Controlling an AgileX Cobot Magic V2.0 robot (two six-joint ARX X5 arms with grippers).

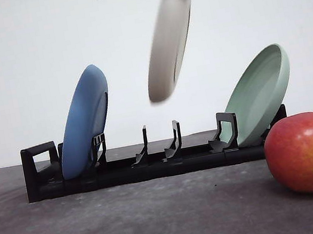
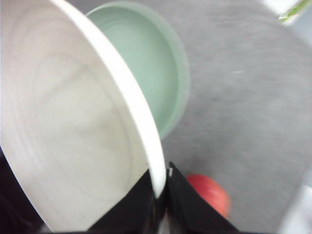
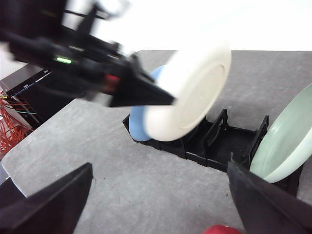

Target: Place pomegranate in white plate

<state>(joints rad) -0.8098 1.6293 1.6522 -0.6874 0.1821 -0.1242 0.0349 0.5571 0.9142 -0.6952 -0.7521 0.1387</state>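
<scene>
- Pomegranate (image 1: 310,152): lies on the grey bench (image 1: 133,224) at the 4 o'clock corner of the front view, just in front of the rack's right end. Long axis runs roughly level, left to right; the dark brown nub points toward 3 o'clock, slightly downward. Red skin shading to yellow-orange near the nub. Also visible as a red blur in the left wrist view (image 2: 210,193) and as a red sliver in the right wrist view (image 3: 224,230).
- White plate (image 1: 169,42): held in the air above the rack's middle slots, on edge and tilted, upper rim leaning toward 1 o'clock, lower rim toward 7 o'clock. Touches neither rack nor bench. Blurred.
- Left gripper (image 2: 161,207): jaws closed on the white plate's rim (image 2: 146,126), one finger on each face.
- Right gripper (image 3: 161,204): jaws spread wide, holding nothing, above the bench in front of the rack.
- Black rack (image 1: 152,160): stands on the bench, well behind the fruit's line.
- Blue plate (image 1: 85,122): on edge in the rack's left slot, leaning right.
- Green plate (image 1: 260,94): on edge in the rack's right slot, leaning right, just behind the pomegranate.
</scene>
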